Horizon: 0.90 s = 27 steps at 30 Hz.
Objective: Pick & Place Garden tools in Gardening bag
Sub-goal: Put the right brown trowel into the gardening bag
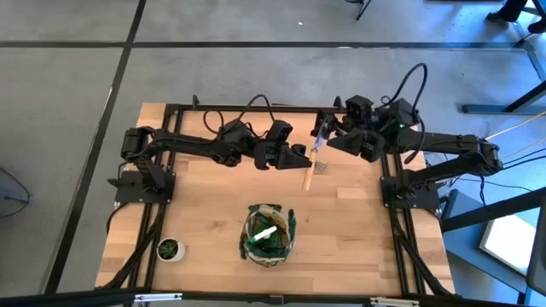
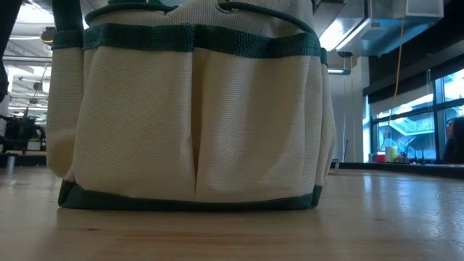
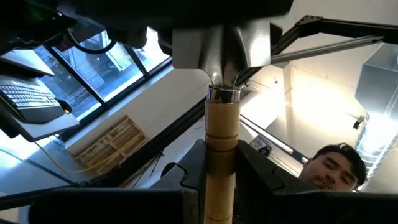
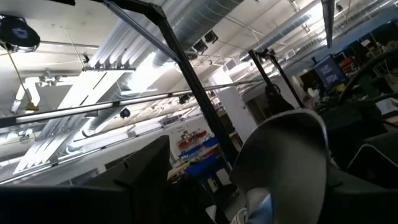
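Left gripper (image 1: 300, 157) is seen closed on wooden handle of a trowel (image 1: 309, 170), held above table's far-centre. Right gripper (image 1: 334, 136), jaws apart, is placed at trowel's metal blade end. Handle's long axis is pointed roughly toward the gardening bag (image 1: 270, 235), sat at near-centre; left arm is judged nearer it.

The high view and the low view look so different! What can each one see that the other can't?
Only the high view shows both arms, the left gripper shut on the wooden-handled trowel, the right gripper beside the blade, and the small potted plant. Only the low view shows the bag's cream pockets up close and the room behind. Both show the gardening bag and the wooden table.
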Tool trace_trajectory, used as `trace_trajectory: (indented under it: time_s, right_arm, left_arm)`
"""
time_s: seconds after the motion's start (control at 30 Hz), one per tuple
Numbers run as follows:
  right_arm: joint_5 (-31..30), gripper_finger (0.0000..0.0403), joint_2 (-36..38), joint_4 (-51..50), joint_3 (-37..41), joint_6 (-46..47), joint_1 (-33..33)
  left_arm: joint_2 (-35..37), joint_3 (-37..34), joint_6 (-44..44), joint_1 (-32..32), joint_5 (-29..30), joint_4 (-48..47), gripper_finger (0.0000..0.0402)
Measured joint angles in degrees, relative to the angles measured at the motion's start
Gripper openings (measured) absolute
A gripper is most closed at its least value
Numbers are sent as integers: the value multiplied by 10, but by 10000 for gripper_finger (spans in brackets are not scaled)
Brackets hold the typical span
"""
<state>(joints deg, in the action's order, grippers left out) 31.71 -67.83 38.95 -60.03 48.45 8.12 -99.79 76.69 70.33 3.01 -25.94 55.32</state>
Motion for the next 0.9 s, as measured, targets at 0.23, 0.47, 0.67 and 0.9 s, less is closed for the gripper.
trace_trajectory:
  time_s: [0.23,0.47,0.67,0.9]
  right_arm:
    - [14,249,0,-6,0,-3,0]
    - [15,186,0,-30,0,-3,0]
    - [14,72,0,-34,0,2,0]
    - [14,6,2,-39,-2,28,4]
  left_arm:
    - [0,0,-10,0,3,0,48]
    - [0,0,-10,0,5,1,48]
    - [0,0,-10,0,4,4,48]
    - [-1,-1,-12,0,12,24,6]
